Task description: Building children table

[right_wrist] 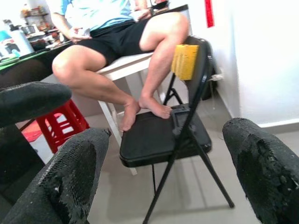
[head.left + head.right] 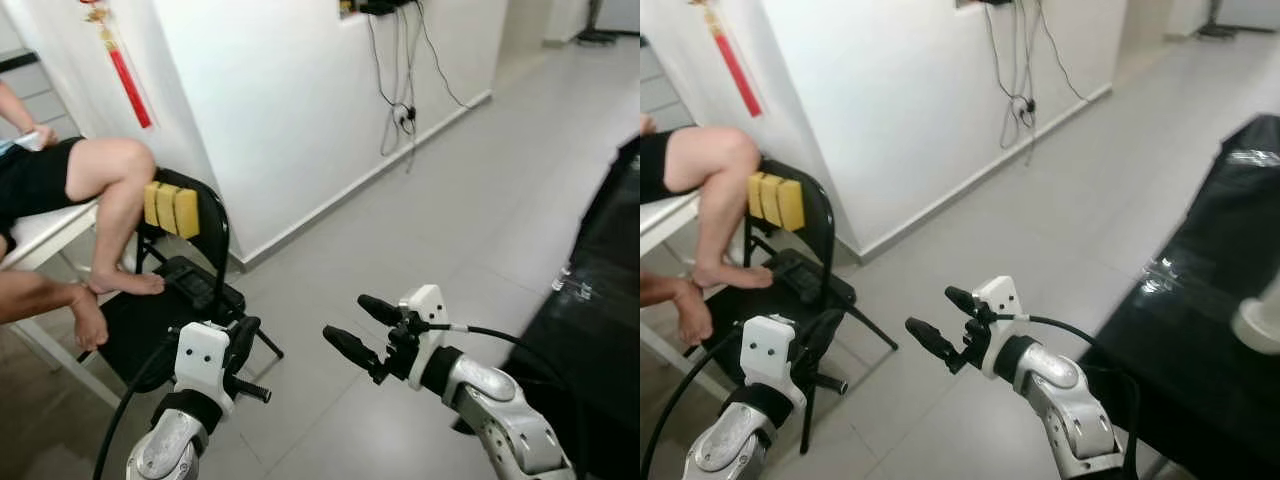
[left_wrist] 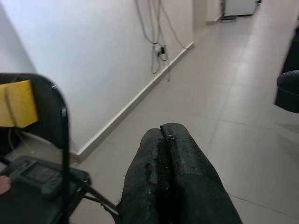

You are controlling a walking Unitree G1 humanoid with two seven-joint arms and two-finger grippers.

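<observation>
My left gripper [image 2: 243, 334] is held low in front of me, its two black fingers [image 3: 164, 154] pressed shut with nothing between them. To its right my right gripper [image 2: 347, 320] is open and holds nothing, its fingers [image 1: 70, 172] pointing left toward a black folding chair [image 2: 200, 250]. A person [image 2: 95, 175] sits on a white table [image 2: 45, 235] at the left, bare feet resting on the chair seat [image 1: 149, 137]. Both grippers hang in the air above the grey tiled floor [image 2: 440, 220], apart from the chair and the table.
Yellow blocks [image 2: 172, 208] hang on the chair back, and a black device [image 2: 192, 280] lies on its seat. A red stool [image 1: 60, 123] stands beside the white table. A black glossy table [image 2: 1220, 260] is close on my right. Cables [image 2: 400, 100] dangle down the white wall.
</observation>
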